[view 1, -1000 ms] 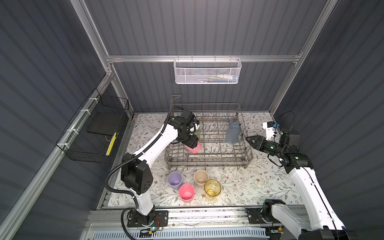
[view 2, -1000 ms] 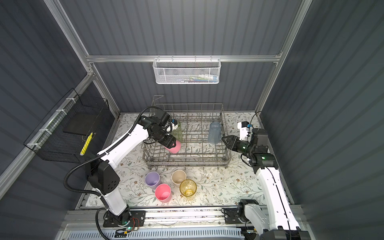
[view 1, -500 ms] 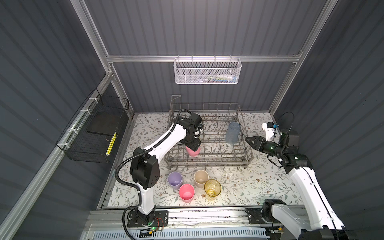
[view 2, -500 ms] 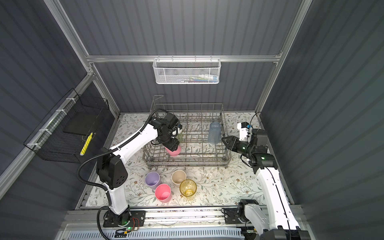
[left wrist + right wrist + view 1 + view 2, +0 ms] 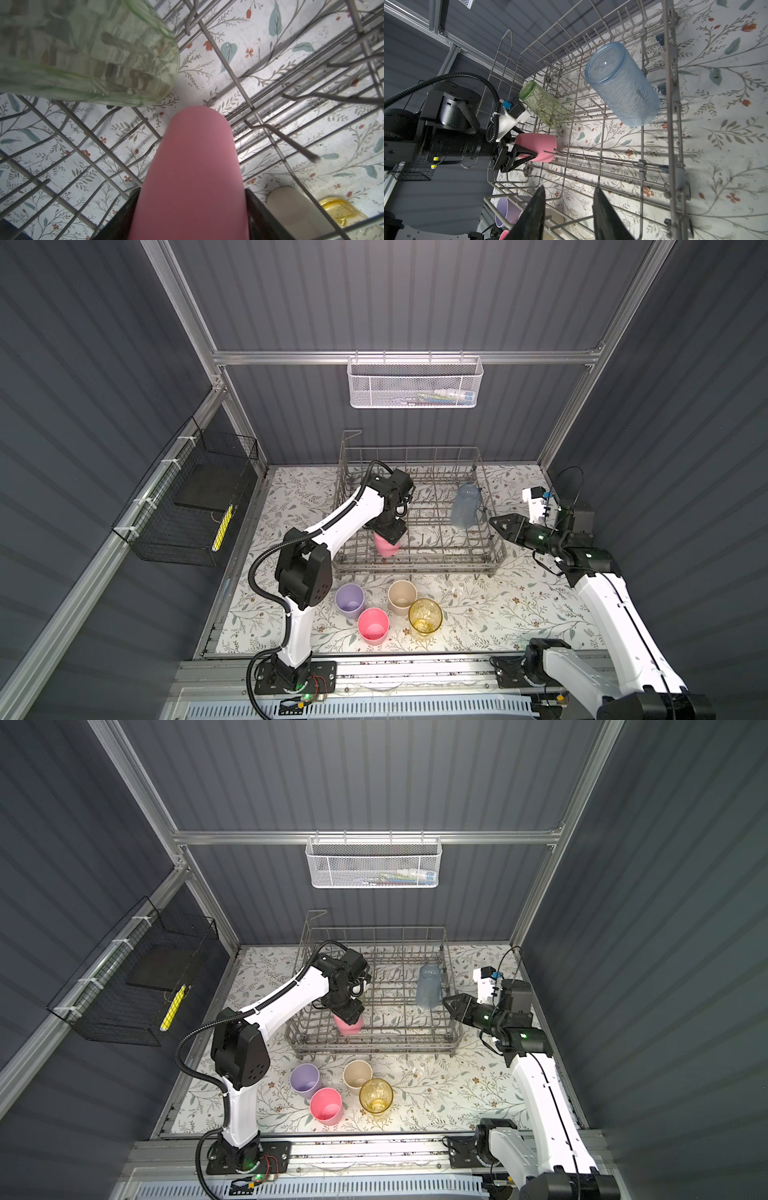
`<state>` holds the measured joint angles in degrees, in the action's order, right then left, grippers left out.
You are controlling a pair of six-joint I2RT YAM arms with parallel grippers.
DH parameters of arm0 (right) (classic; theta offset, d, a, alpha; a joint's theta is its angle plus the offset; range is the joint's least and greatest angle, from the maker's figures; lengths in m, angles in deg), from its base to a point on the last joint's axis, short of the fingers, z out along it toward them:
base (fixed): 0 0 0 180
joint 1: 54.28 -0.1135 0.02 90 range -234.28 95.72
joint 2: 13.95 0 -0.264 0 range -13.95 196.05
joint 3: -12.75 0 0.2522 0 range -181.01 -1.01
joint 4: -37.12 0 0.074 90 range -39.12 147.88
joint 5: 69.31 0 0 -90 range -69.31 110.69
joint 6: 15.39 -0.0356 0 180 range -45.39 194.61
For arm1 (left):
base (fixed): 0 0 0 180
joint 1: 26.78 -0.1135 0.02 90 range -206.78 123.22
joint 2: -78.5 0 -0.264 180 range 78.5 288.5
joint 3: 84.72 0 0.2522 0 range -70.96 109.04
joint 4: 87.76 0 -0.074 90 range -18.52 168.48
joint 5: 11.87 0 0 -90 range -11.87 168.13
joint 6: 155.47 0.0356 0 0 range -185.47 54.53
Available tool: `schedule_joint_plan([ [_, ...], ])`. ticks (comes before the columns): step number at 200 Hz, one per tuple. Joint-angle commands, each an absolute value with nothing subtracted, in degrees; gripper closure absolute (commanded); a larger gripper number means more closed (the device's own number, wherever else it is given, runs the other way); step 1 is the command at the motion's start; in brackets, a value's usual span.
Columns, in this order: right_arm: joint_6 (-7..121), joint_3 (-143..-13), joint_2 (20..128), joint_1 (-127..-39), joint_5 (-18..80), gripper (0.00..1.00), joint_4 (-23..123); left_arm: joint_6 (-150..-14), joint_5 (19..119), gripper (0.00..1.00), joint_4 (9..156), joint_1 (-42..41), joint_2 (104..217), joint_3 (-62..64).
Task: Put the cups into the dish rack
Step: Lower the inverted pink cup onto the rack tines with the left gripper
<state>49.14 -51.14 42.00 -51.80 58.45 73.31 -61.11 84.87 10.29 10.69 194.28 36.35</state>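
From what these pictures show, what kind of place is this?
Likely a robot test cell, not a kitchen: grey panel walls in an aluminium frame, a dish rack on a floral mat.

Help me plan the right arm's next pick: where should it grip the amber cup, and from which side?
Take the amber cup across its wall from its right. It stands upright, mouth up; the beige cup and a pink cup crowd its left, nothing its right.

White arms (image 5: 345, 518) with black joints (image 5: 303, 572); corrugated black cables (image 5: 456, 74) (green LEDs (image 5: 539, 536)).
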Motion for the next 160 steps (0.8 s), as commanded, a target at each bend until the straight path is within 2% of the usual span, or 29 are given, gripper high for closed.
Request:
schedule_joint_plan([
  [1,49.22,-50.58,42.54,-51.56,59.28,0.60,71.79,-61.06,87.25,0.36,7.22,10.71,195.73,37.74],
  [45,49.14,-50.66,42.94,-51.56,59.45,0.60,71.84,-61.34,87.12,0.21,6.48,10.92,196.49,38.42],
  [160,48.80,-51.26,42.93,-51.61,59.71,0.60,72.06,-62.00,85.85,0.17,6.06,11.01,192.05,41.30],
])
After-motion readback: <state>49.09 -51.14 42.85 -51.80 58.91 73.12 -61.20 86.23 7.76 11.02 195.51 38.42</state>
